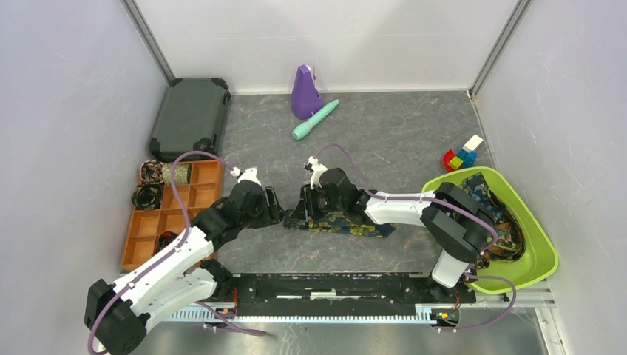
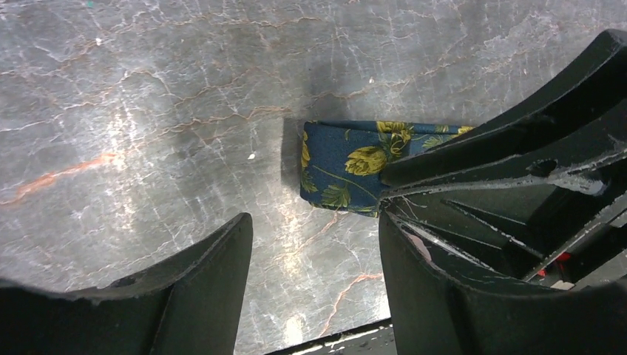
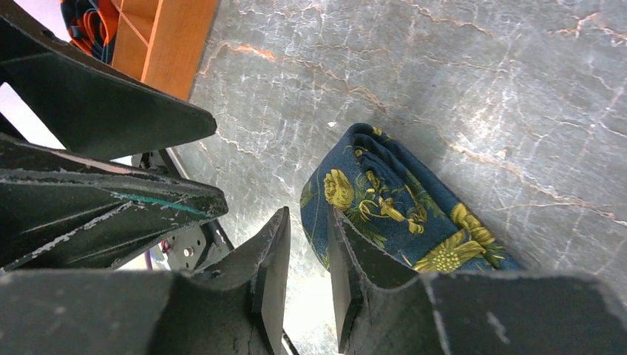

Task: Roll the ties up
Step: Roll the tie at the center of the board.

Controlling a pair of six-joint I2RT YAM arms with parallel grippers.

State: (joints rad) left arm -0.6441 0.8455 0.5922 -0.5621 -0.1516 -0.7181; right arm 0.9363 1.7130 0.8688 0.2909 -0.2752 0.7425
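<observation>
A navy tie (image 1: 347, 226) with a yellow-gold floral print is lying flat on the bench (image 1: 414, 140), near the middle, running left to right just beyond the arm bases. In both wrist views its left end is seen folded back on itself, the start of a coil.

The left pincer (image 2: 314, 231) is being held wide open over bare bench just left of that fold, with nothing between its fingers. The right pincer (image 3: 307, 248) is being held with only a narrow gap between its jaws, right at the edge of the fold. No cloth is being pinched there, since the fingers are above the tie.

More ties are lying heaped in the green bin (image 1: 543, 255) at the right, and coiled ones are sitting in the orange tray (image 1: 201, 196) at the left.

The tie is being judged light, soft and limp, with a smooth weave that is likely to slip. It is probably best taken at the folded end, across its full width, so that the layers are being kept together while the roll is being turned. A loose or one-sided hold is likely to let the fold spring open or skew.
</observation>
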